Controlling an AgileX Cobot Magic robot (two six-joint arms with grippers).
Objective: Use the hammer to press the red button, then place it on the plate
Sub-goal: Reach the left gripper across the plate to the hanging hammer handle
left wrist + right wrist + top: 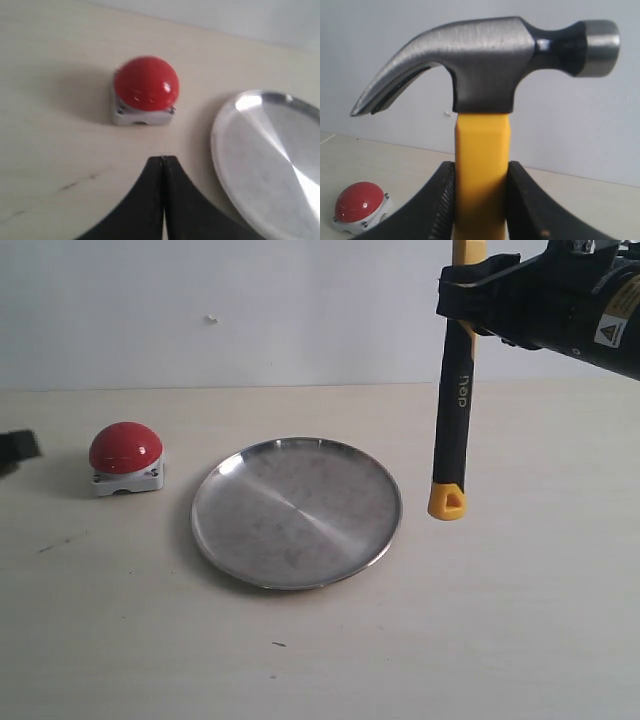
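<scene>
My right gripper (pixel 466 302) (pixel 481 172) is shut on the hammer (pixel 452 410) (pixel 485 70), clamping the yellow neck just under the dark head. The hammer hangs upright in the air at the upper right, its black-and-yellow handle pointing down beside the plate's right rim. The silver plate (pixel 250 540) (pixel 235 165) lies in the middle of the table. The red button (pixel 125 448) (pixel 146 83) (pixel 358 202) sits on its white base to the plate's left. My left gripper (pixel 162 159) is shut on nothing, well above the table; only its tip (pixel 18 448) shows at the exterior view's left edge.
A light wooden table (pixel 500 640) runs back to a plain white wall (pixel 250 300). A few small dark specks (pixel 278 644) mark the tabletop in front of the plate.
</scene>
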